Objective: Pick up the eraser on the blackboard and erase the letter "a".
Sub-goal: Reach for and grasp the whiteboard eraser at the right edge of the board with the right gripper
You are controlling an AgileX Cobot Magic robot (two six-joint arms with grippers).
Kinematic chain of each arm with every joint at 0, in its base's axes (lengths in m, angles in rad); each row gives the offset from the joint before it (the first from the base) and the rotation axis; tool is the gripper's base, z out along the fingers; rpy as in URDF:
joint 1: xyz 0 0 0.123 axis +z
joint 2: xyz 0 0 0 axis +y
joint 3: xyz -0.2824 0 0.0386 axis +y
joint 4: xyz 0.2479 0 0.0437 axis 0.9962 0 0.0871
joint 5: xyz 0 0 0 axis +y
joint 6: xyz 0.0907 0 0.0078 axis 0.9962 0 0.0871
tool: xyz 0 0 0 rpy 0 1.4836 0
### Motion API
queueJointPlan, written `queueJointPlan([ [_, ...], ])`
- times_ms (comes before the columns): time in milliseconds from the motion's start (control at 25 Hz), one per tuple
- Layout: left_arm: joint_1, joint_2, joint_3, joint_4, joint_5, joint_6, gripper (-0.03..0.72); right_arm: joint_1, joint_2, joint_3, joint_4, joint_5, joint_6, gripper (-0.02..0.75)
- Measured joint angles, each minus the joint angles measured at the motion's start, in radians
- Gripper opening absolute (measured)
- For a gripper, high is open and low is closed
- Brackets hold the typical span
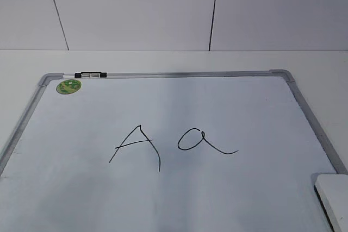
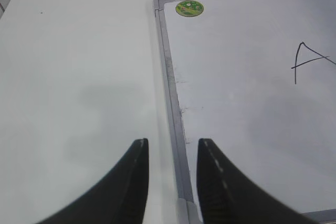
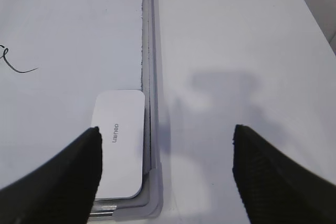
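Right fingers [image 3: 165, 156]: spread wide, nothing held; the left black finger [image 3: 79, 171] is seen over the eraser's near left part, the other over bare worktop beyond the frame. The eraser is not touched.
Left fingers [image 2: 170, 182]: a narrow gap is kept between the two black tips, nothing held; the board's left frame rail is straddled near its near-left corner.
Eraser [image 3: 122, 140]: white, rounded corners, lying flat on the board in the near-right corner, just beside the right rail; small grey print is seen on top, apparently "deli", read sideways. In the exterior view only its corner [image 1: 334, 196] is seen at the lower right edge.
Letter "a" [image 1: 202, 140]: thin black cursive, oval loop with a tail trailing right, intact, near the board's middle, well apart from the eraser.
Capital "A" [image 1: 138, 146]: written just left of the "a".
Board [image 1: 174, 74]: white, grey frame, rounded corner pieces, lying flat.
Magnet [image 1: 68, 86]: round, green, at the far-left corner.
Clip [image 1: 91, 74]: black and clear, on the far rail beside the magnet.
Worktop [image 2: 79, 77]: plain white; finger shadows are cast on it.
Room: white panelled wall [image 1: 136, 9] with dark seams behind.
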Motion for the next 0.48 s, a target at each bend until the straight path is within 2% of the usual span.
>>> queueJointPlan([
  [480, 0.000, 0.000, 0.000, 0.000, 0.000, 0.000, 0.235, 0.000, 0.000, 0.000, 0.000, 0.000, 0.000, 0.592],
])
